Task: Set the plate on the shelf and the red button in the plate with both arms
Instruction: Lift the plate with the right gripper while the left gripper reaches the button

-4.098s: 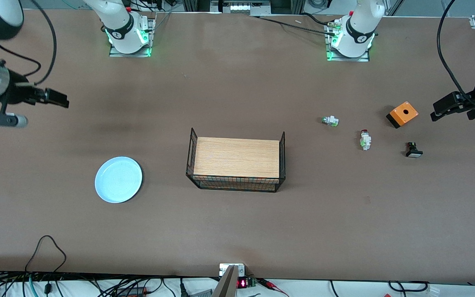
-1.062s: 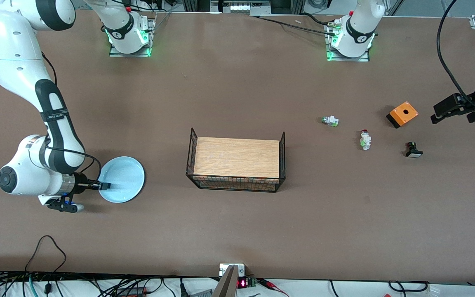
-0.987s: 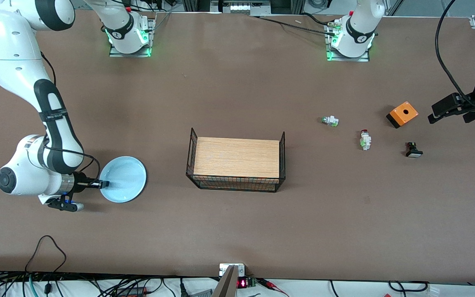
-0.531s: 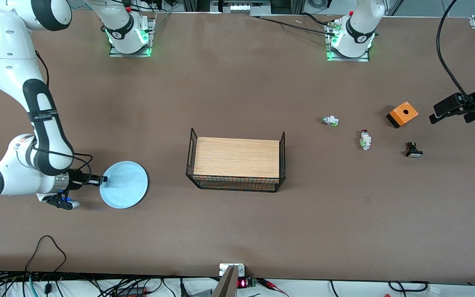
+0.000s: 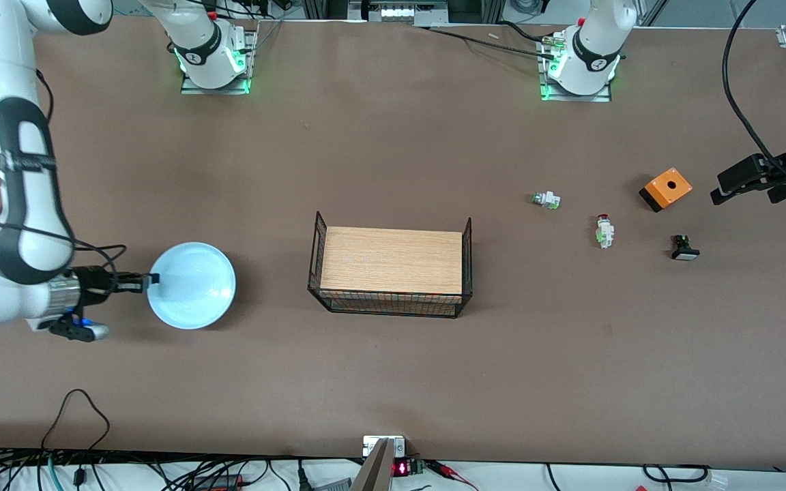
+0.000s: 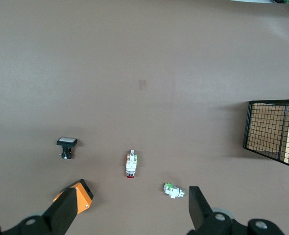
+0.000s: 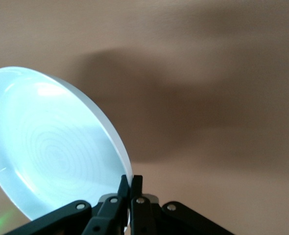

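The pale-blue plate (image 5: 192,285) is held tilted above the table at the right arm's end. My right gripper (image 5: 151,279) is shut on its rim. In the right wrist view the plate (image 7: 51,147) is pinched edge-on between the two black fingers of the right gripper (image 7: 131,183). The red button (image 5: 604,230) lies on the table toward the left arm's end; in the left wrist view it (image 6: 131,164) lies below the open jaws. My left gripper (image 5: 744,193) is open and empty, high over the table beside the orange box (image 5: 666,189); the left wrist view also shows this gripper (image 6: 130,215).
A wire basket with a wooden top (image 5: 391,269) stands mid-table. A white piece with a green tip (image 5: 546,199) and a black piece with a white face (image 5: 684,248) lie near the red button. Both also show in the left wrist view: the green-tipped piece (image 6: 174,190) and the black piece (image 6: 66,146).
My right gripper came down, closed on the plate's rim and has lifted it, drawing it slightly toward the right arm's end. The left arm has barely moved.
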`<state>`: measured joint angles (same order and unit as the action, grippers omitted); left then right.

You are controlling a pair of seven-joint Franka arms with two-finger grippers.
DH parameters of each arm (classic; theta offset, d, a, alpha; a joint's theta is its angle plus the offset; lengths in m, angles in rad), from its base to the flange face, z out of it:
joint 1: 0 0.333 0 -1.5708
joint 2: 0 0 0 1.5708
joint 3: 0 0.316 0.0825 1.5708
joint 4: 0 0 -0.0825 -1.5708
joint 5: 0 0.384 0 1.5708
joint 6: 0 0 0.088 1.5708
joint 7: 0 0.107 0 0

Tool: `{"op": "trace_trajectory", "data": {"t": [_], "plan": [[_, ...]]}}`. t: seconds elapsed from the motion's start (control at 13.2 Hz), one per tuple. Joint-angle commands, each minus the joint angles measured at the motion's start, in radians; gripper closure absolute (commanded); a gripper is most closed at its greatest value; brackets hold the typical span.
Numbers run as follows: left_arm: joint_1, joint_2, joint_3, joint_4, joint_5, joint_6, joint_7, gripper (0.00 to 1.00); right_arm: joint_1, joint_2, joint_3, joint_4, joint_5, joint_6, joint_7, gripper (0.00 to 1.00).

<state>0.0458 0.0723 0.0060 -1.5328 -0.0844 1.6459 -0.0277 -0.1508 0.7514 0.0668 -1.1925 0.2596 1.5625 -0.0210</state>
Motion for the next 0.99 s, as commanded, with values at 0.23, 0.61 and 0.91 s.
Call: {"op": "trace_trajectory", "data": {"t": [0.23,0.61,0.91], "plan": [[0.006,0.0,0.0,0.008,-0.017,-0.005,0.02,0.0,0.037,-0.193,0.008,0.013,0.01,-0.237,0.151,0.98],[0.006,0.0,0.002,0.008,-0.017,-0.005,0.022,0.0,0.158,-0.326,0.01,0.013,0.015,-0.282,0.333,0.98],[0.008,0.0,0.002,0.01,-0.017,-0.003,0.022,0.0,0.296,-0.366,0.008,0.014,0.085,-0.28,0.612,0.98]]}}
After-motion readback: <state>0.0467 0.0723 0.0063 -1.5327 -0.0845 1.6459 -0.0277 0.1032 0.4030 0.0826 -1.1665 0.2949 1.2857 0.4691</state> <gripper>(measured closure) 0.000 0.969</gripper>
